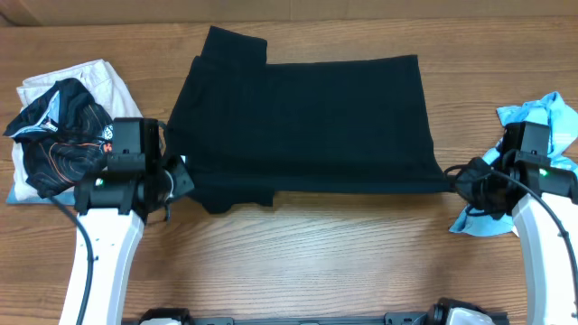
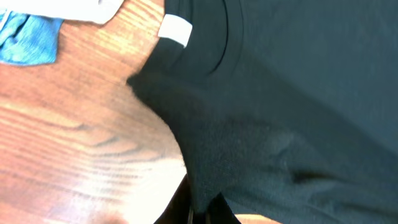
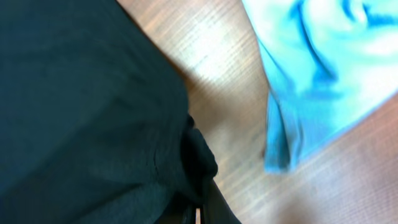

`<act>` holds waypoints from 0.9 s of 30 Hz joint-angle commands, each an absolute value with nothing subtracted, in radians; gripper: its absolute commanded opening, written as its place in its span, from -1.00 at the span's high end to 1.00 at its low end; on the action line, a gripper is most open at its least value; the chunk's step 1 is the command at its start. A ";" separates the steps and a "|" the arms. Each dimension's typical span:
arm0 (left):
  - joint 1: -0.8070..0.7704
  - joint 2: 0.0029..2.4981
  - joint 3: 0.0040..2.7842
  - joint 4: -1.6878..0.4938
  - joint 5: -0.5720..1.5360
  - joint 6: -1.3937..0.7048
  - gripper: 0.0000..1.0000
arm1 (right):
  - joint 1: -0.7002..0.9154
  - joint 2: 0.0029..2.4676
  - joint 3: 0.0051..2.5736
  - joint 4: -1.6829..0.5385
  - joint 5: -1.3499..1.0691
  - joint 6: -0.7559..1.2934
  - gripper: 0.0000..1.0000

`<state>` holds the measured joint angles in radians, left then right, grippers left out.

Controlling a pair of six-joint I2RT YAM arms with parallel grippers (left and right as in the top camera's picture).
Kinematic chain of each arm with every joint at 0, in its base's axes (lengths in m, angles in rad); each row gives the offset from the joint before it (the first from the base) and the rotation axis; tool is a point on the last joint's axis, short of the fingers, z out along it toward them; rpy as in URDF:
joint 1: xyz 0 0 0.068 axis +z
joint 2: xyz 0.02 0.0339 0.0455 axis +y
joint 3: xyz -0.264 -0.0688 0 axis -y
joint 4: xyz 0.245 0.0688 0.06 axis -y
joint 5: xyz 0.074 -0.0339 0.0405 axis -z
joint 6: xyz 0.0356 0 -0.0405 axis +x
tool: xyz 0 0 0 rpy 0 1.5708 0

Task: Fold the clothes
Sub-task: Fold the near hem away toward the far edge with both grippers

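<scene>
So the black T-shirt (image 1: pixel 307 122) lies spread across the middle of the desk (image 1: pixel 316 253) with its near edge lifted, with its long side running left to right and a sleeve sticking up at the top left. The left pincer (image 1: pixel 183 176) sits right at the shirt's lower left edge. In the wrist view the cloth bunches down into the closed fingers, near the collar with the white label (image 2: pixel 175 30). The fingers are dark against dark fabric there, so I'd say it looks clamped rather than swear to it. The right pincer (image 1: pixel 459 181) is at the lower right corner, pinched tight on a little peak of the hem, which is drawn out to a point. A white garment (image 1: pixel 81 77) and a black patterned garment (image 1: pixel 59 135) are piled at far left, and a light blue garment (image 1: pixel 553 117) is at far right.
</scene>
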<state>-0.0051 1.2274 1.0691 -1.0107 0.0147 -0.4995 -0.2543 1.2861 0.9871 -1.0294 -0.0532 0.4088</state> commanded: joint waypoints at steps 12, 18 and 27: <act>0.001 1.414 1.089 -0.599 -0.026 -0.525 0.92 | -0.224 1.534 1.144 -0.817 -0.133 0.306 0.92; 0.001 1.514 1.089 -0.521 -0.034 -0.540 0.92 | -0.158 1.571 1.153 -0.703 -0.121 0.306 0.92; 0.001 1.626 1.089 -0.344 -0.064 -0.539 0.89 | -0.150 1.648 1.153 -0.536 -0.080 0.306 0.92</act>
